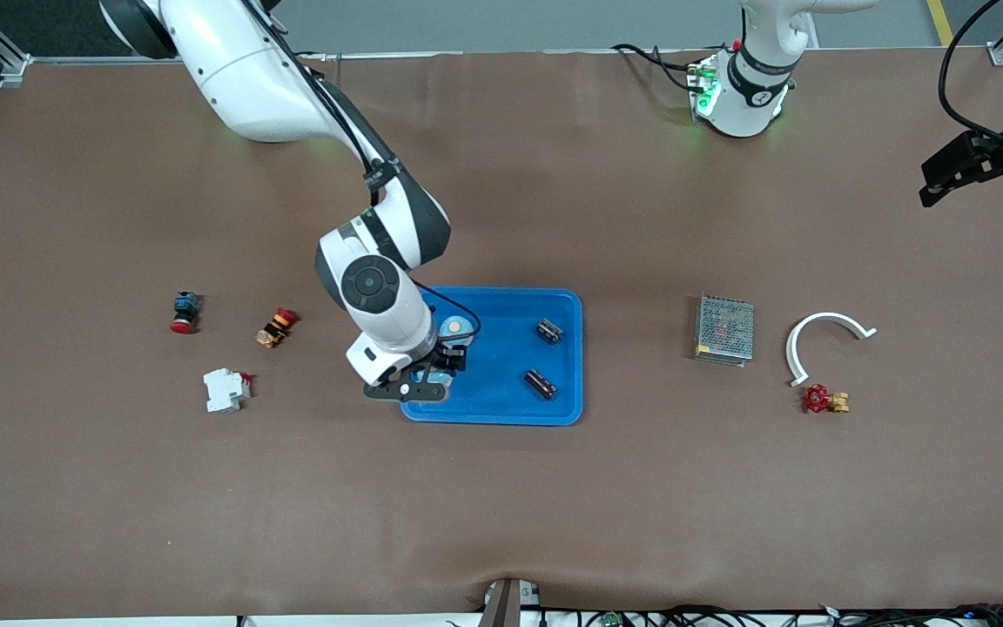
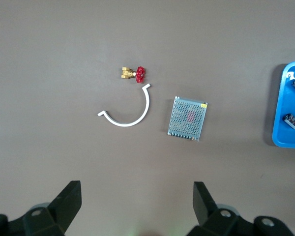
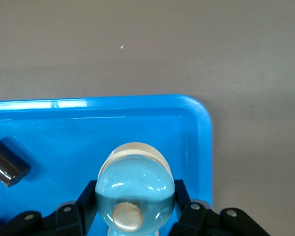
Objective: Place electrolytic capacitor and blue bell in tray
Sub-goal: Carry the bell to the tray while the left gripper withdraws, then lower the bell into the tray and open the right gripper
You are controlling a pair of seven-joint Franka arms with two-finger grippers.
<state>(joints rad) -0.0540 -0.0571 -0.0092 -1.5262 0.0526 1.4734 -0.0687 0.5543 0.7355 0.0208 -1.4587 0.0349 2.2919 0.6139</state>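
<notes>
The bright-blue tray lies mid-table. Two dark electrolytic capacitors rest in it, toward the left arm's end. My right gripper is low over the tray's corner toward the right arm's end, shut on the pale blue bell. In the right wrist view the bell fills the space between the black fingers above the tray floor, with one capacitor beside it. My left gripper waits raised over the left arm's end of the table, open and empty.
A metal mesh box, a white curved clip and a red-handled brass valve lie toward the left arm's end. Two red-capped push buttons and a white breaker lie toward the right arm's end.
</notes>
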